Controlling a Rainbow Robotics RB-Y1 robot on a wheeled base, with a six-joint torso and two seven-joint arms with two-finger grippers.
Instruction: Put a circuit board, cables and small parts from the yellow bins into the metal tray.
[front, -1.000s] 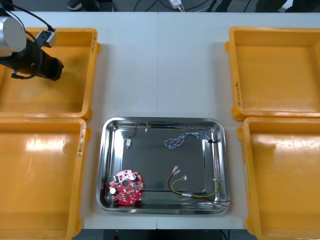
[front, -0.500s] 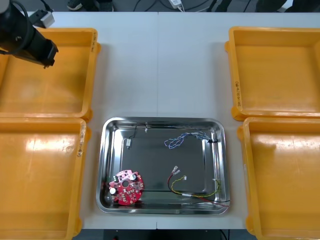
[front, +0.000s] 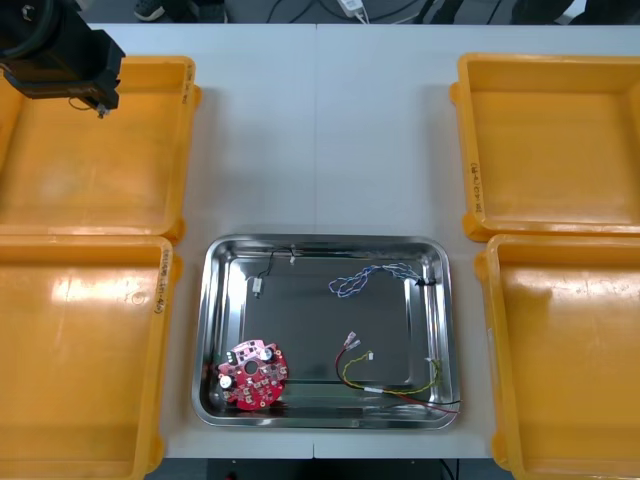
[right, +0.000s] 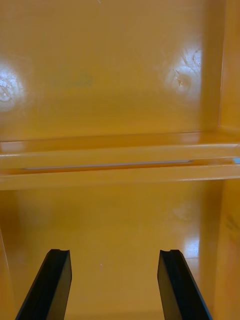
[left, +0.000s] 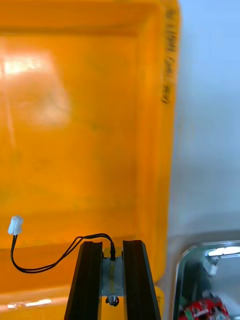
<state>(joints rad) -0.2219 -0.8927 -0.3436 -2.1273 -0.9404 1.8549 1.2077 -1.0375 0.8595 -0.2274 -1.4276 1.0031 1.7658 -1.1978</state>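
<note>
Now my left hand (left: 112, 246) has drawn back toward the worktop's far left corner, clenched on the black cable (left: 15, 226) above the far-left yellow bin (left: 90, 125). My right hand (right: 112, 285) hangs released over a right bin (right: 110, 220).

The left gripper (left: 112, 245) has two straight, square-topped black fingers (left: 91, 280). Between them is gripped a small silver part on the end of the black cable, with a metal screw-like tip. The right gripper (right: 114, 252) has two black fingers (right: 50, 285) with notched tips.
</note>
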